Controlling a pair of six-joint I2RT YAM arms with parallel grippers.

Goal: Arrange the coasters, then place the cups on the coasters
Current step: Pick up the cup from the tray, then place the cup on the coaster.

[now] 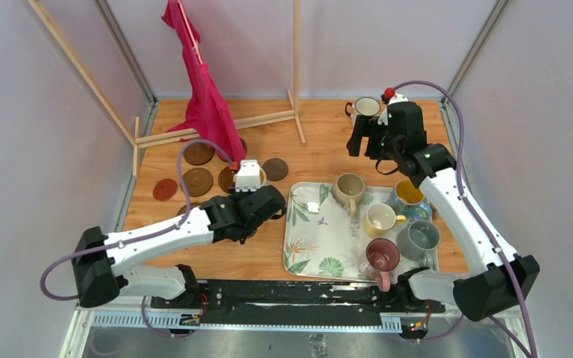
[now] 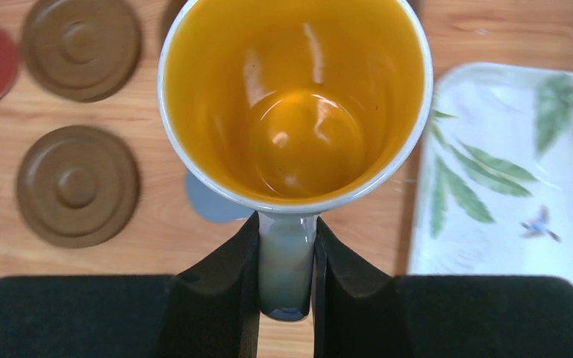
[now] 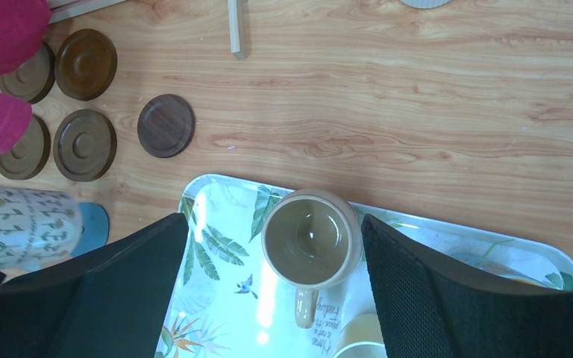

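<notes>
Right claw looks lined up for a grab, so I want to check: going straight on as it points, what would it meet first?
Probably the beige mug on the tray, centred within the open right claw; its distance is unclear.

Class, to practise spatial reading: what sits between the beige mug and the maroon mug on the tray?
The cream mug, seen in the top view.

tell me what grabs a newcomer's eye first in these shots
The left gripper pinches the handle of a mug with a glossy orange-yellow inside, just left of the leaf-patterned tray, a grey-blue coaster peeking out beneath it. A bright red cloth hangs from a wooden frame at the back left, over a cluster of brown coasters. The right gripper is open, a beige mug showing between its fingers.
</notes>
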